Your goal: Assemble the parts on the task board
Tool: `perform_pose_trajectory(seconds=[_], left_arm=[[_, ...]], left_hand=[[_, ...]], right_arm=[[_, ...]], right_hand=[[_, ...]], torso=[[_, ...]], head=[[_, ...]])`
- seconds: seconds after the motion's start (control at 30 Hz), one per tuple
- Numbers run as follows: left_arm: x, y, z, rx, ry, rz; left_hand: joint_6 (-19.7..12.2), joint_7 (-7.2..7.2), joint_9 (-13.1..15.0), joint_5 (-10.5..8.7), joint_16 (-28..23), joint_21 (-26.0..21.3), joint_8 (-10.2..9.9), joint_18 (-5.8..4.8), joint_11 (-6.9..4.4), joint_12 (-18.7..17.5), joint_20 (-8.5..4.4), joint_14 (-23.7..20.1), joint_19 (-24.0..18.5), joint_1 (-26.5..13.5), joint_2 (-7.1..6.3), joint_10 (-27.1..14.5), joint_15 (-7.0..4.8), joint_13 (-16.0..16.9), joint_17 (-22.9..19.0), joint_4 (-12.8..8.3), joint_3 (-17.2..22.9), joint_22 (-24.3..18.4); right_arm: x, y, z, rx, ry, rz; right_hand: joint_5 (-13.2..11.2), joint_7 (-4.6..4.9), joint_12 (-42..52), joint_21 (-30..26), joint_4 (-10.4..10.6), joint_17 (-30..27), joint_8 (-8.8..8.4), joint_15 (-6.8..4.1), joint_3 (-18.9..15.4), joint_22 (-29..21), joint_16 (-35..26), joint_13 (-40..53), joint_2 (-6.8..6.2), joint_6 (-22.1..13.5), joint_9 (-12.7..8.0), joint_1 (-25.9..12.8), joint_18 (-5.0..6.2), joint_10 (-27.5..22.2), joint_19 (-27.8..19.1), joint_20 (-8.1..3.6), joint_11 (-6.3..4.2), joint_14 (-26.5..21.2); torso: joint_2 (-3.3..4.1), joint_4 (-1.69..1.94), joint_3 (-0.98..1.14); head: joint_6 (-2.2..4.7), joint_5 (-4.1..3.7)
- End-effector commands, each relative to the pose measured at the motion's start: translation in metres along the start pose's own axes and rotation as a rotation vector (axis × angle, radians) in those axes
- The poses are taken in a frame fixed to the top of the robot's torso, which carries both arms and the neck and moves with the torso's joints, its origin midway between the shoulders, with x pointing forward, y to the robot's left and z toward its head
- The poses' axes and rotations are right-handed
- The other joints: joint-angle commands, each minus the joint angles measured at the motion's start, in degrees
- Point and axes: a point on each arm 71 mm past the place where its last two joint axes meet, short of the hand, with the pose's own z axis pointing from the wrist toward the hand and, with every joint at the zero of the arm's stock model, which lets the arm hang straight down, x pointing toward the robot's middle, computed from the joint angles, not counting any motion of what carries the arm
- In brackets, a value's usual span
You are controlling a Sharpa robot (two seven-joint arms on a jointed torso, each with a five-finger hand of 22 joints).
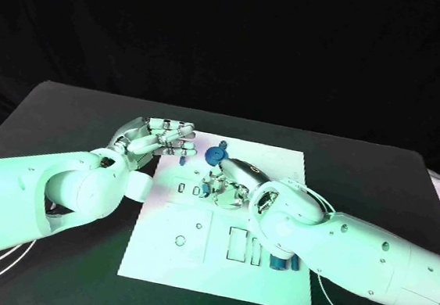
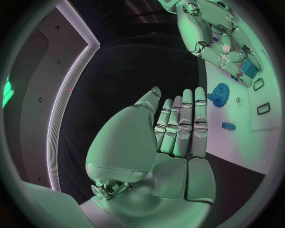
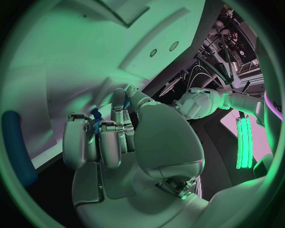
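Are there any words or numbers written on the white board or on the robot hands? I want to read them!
None can be read.
The task board shows only black outlines and holes, no letters or numbers.
The left robot hand and right robot hand carry no legible marks.
The blue gear is plain.

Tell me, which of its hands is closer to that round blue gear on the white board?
The right hand, just beside the blue gear and over the task board. The left hand hovers farther off, at the board's edge.
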Motion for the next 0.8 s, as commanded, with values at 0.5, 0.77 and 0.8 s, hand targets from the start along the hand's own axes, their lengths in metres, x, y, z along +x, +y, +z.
perform_pose_trajectory(seconds=[0.5, 0.77, 0.8], left_arm=[[0.002, -0.0012, 0.0004, 0.009, 0.016, -0.009], [0.002, -0.0011, 0.0005, 0.008, 0.017, -0.01], [0.002, -0.0011, 0.0005, 0.008, 0.017, -0.01]], left_hand=[[0.03, 0.28, -0.06, -0.39, -0.37, -0.21, -0.32, 0.62, 0.06, -0.2, -0.04, 0.41, 0.33, -0.02, 0.36, -0.46, -0.12, -0.07, 0.08, -0.38, -0.1, -0.06], [-0.01, 0.33, -0.06, -0.41, -0.45, -0.3, -0.4, 0.62, 0.09, -0.2, -0.04, 0.48, 0.43, -0.16, 0.36, -0.55, -0.11, -0.07, 0.15, -0.45, -0.12, -0.05], [-0.01, 0.33, -0.06, -0.41, -0.45, -0.3, -0.4, 0.62, 0.09, -0.2, -0.04, 0.48, 0.43, -0.16, 0.36, -0.55, -0.11, -0.07, 0.15, -0.45, -0.12, -0.05]], right_arm=[[0.0071, -0.0074, -0.0015, 0.04, 0.039, -0.024], [0.0051, -0.0073, -0.0015, 0.041, 0.009, -0.016], [0.0047, -0.0072, -0.0015, 0.041, 0.004, -0.014]], right_hand=[[-0.17, 0.67, -1.48, -0.03, 0.34, 9.83, -1.56, 0.97, 0.01, 0.0, -1.05, -1.13, -2.16, -2.38, -0.2, -1.12, -0.93, -0.28, 0.16, 0.75, 0.94, 4.8], [-0.34, 0.66, -1.2, 0.0, 2.23, 9.41, -1.47, 1.16, -2.36, 0.05, -1.42, -1.17, -3.53, -2.94, -0.12, -3.88, -0.93, 0.36, 0.17, 0.99, 1.12, 4.68], [-0.34, 0.65, -1.16, 0.01, 2.35, 9.4, -1.49, 1.16, -2.59, 0.08, -1.43, -1.16, -3.61, -3.05, -0.13, -4.0, -0.93, 0.4, 0.18, 1.0, 1.12, 4.67]], torso=[[0.0, 0.0, -0.02], [-0.03, -0.04, -0.01], [-0.03, -0.05, -0.01]], head=[[-0.15, -0.07], [-0.17, -0.13], [-0.16, -0.12]])
